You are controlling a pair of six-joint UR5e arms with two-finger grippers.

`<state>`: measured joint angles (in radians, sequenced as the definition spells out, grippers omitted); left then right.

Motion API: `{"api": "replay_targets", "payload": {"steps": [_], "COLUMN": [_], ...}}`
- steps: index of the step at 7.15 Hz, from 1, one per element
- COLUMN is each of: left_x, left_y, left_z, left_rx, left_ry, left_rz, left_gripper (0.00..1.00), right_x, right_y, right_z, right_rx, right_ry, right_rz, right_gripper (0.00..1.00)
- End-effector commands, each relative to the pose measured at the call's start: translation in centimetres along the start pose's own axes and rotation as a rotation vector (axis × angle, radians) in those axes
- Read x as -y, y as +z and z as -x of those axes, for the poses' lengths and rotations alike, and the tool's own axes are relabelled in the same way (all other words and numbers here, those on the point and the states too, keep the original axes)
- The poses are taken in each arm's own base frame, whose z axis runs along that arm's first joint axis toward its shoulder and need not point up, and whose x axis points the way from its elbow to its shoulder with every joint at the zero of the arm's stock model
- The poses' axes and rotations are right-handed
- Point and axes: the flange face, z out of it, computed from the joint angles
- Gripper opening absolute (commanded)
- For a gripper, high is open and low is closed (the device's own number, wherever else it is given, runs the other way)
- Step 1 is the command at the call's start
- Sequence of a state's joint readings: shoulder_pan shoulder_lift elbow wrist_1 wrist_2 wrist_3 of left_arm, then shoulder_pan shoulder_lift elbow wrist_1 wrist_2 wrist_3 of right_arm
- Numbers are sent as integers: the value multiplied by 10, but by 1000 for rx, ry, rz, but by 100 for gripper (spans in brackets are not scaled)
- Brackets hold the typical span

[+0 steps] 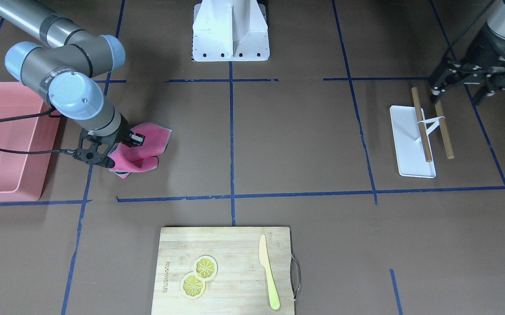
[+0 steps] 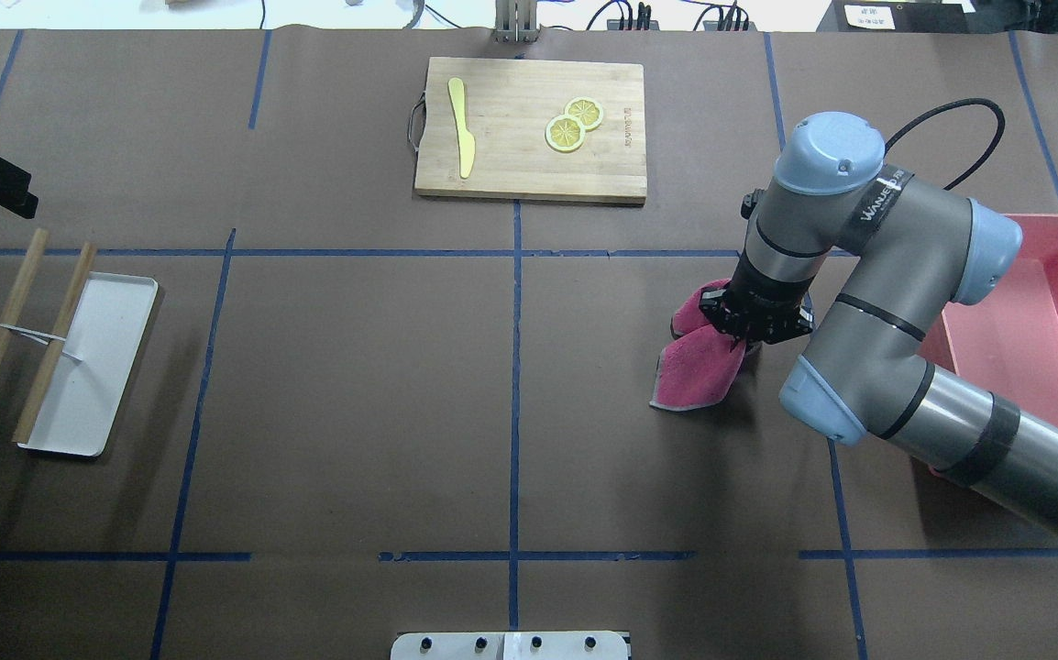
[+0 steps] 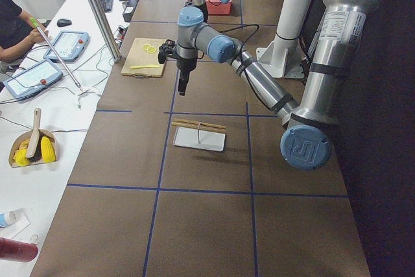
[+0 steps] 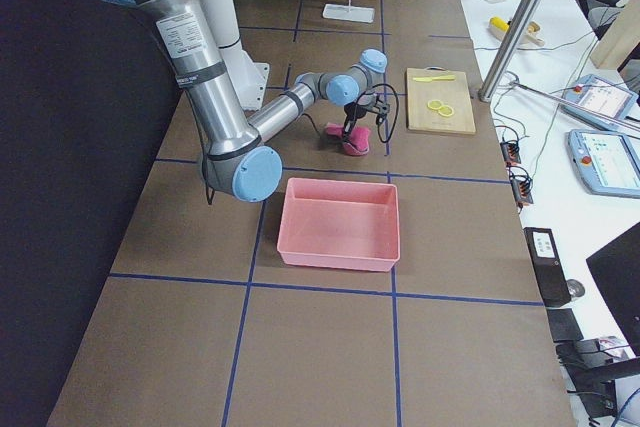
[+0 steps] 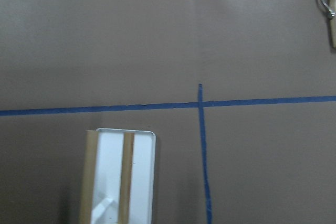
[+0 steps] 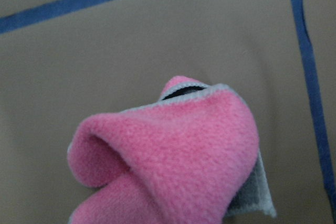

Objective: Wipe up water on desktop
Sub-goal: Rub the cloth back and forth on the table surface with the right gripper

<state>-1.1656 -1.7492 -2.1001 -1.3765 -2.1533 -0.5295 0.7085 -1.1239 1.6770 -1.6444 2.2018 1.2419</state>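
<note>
Right pincer (image 1: pixel 123 151) clamps the pink cloth (image 1: pixel 149 140), bunched down at the desk (image 1: pixel 287 140), frame's left. Wiping step, I reckon; next, press flat and sweep. Left pincer (image 1: pixel 458 94) spread open, upper right.

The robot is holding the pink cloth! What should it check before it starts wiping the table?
1. Cloth held: the right gripper is shut on the pink cloth. Ok.
2. Cloth on the surface: its lower part seems to rest on the desktop. Ok.
3. Where the water is: no wet patch shows in any view. Cannot tell.
4. Room to wipe: the cutting board and the white tray lie well away from the cloth. Ok.
5. Other arm out of the way: the left gripper is open, over by the white tray, far from the cloth. Ok.
</note>
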Motion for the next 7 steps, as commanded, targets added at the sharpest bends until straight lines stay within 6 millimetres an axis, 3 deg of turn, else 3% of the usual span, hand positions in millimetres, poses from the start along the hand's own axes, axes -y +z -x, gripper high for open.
{"api": "replay_targets", "payload": {"steps": [1, 2, 4, 5, 6, 7], "left_x": [23, 30, 38, 37, 37, 36], "left_y": [34, 51, 83, 90, 93, 93], "left_z": [74, 100, 176, 200, 204, 204], "left_rx": [64, 79, 112, 116, 117, 115], "left_ry": [37, 46, 68, 85, 83, 82], "left_rz": [67, 97, 173, 195, 202, 204], "left_gripper": [100, 100, 100, 100, 100, 100], "right_x": [-71, -101, -156, -169, -169, -149], "right_y": [10, 12, 11, 13, 17, 12], "right_z": [31, 41, 55, 58, 59, 54], "right_rx": [23, 32, 54, 55, 49, 50], "right_ry": [13, 20, 15, 2, 1, 17], "right_rz": [53, 75, 112, 123, 125, 103], "right_gripper": [0, 0, 0, 0, 0, 0]}}
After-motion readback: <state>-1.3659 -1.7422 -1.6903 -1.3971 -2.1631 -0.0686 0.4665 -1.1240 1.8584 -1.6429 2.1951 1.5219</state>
